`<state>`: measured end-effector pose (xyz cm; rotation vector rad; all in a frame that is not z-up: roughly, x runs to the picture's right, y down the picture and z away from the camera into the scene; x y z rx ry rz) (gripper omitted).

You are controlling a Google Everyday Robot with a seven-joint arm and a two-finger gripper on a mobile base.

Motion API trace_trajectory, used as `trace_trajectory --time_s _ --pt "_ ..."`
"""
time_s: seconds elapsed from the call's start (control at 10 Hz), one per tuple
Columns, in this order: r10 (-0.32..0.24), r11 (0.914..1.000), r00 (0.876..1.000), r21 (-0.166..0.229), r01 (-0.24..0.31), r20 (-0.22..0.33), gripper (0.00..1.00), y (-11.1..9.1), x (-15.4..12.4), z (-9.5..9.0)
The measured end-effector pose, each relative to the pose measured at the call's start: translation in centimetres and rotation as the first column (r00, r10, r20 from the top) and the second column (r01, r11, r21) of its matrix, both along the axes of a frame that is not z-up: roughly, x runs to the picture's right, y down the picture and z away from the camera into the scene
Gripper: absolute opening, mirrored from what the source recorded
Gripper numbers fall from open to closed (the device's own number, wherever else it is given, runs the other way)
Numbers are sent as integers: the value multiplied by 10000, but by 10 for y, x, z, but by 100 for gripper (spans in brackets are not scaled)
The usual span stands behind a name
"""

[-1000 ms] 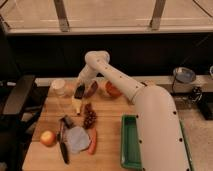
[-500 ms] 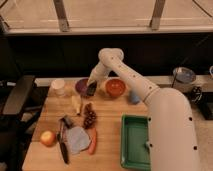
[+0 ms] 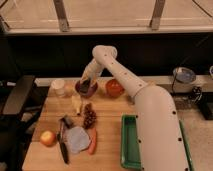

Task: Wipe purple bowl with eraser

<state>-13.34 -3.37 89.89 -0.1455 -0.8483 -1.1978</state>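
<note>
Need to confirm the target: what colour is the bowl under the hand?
Dull purple bowl, hand over it, beside the orange bowl; camera view.

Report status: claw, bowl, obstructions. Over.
Claw above small round purple bowl with black eraser block. Orange-red bowl close beside.

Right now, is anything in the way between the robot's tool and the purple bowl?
No. The tool is right over the purple bowl at the back of the table, with the dark eraser at its tip above the bowl. The orange bowl sits off to the side.
</note>
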Motion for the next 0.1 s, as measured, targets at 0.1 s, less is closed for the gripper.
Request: trace_trajectory --time_s 0.1 --pt "37 10000 10000 -32 -37 88 0 3 -12 -1"
